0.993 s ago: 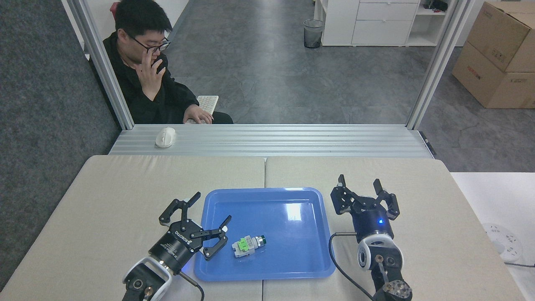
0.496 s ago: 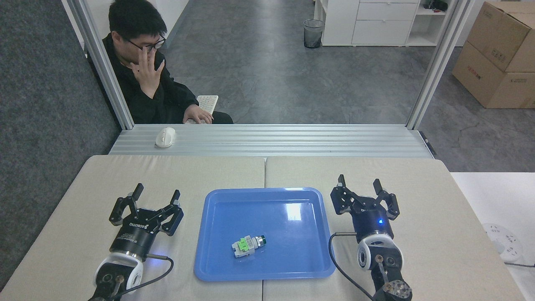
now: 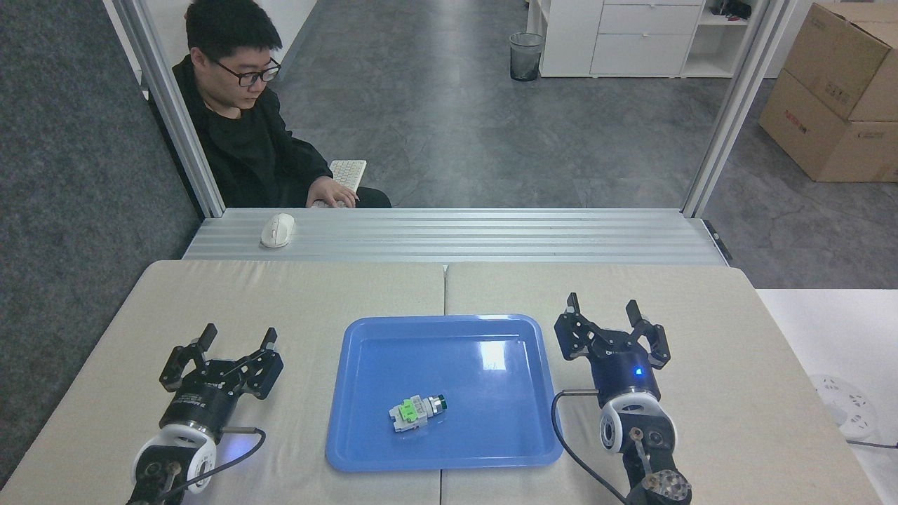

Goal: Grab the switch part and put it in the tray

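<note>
Looking down from the head view, you see the switch part lying on its side inside the tray, in the near-left part of the blue floor, with its dark round cap pointing right and its green piece toward the left. Nothing touches it.

Your left gripper sits over the beige worktop, well to the left of the tray and clear of its rim. Its fingers are spread apart and hold nothing. A black cable loops out from the wrist toward the near edge.

Your right gripper stands just beside the tray's right rim, over the worktop and not over the blue floor. Its fingers are spread wide and empty, and a small blue light glows on the body below them. A black cable curls from that arm along the tray's near-right corner.

Beyond the worktop you see a ribbed metal ledge with a white mouse on it. A person in black sits behind it, one hand on a keyboard. Farther back are a bin, white drawers and cardboard boxes.
</note>
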### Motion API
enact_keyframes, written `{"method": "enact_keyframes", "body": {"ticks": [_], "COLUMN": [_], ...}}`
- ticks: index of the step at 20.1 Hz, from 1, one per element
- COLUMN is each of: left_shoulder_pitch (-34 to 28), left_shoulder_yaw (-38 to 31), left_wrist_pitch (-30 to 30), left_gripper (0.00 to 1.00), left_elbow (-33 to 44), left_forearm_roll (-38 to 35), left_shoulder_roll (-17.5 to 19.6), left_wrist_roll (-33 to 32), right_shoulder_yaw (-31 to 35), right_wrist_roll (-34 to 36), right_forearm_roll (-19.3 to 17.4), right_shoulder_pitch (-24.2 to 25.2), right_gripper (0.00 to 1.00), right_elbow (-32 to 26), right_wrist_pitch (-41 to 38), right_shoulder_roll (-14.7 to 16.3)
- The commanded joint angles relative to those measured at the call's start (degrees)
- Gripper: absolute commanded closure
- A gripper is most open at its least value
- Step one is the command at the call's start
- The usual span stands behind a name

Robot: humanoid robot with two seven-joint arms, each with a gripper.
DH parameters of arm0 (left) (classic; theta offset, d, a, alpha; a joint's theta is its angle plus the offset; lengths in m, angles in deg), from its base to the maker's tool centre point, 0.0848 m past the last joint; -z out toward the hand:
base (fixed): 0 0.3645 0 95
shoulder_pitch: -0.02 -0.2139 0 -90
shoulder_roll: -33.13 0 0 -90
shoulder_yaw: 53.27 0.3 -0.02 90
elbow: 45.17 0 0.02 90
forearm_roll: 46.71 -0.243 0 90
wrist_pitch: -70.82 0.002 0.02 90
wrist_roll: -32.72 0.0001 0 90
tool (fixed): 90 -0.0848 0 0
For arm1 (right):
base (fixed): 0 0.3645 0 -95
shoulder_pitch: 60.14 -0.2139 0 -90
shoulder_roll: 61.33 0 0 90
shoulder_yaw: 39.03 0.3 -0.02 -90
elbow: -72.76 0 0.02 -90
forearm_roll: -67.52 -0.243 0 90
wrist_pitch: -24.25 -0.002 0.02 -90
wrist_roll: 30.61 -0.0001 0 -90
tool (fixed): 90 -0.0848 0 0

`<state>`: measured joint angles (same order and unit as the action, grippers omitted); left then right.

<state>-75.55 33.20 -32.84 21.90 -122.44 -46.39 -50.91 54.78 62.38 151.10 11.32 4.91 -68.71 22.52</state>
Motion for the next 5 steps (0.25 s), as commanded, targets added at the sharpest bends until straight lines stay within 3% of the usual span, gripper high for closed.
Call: {"method": "enact_keyframes", "body": {"ticks": [1,5], "left_shoulder_pitch": [0.15,0.07], "left_shoulder_yaw": [-1.92,-2.01], "left_wrist_pitch": [-0.49,-0.22], "left_gripper": [0.02,0.01], "left_elbow": [4.29,5.18], "left_forearm_roll": [1.02,1.37], "left_shoulder_roll": [1.38,1.12], "left_wrist_roll": [-0.92,-0.83], "right_shoulder_yaw": [-0.03,0.06], "right_wrist_roll": [0.00,0.00], "right_forearm_roll": [0.00,0.00], "right_shoulder_pitch": [0.00,0.00], "right_gripper": [0.00,0.00], "right_elbow": [0.00,0.00], "right_wrist_pitch": [-0.03,0.06], "right_shoulder_roll": [0.00,0.00]}}
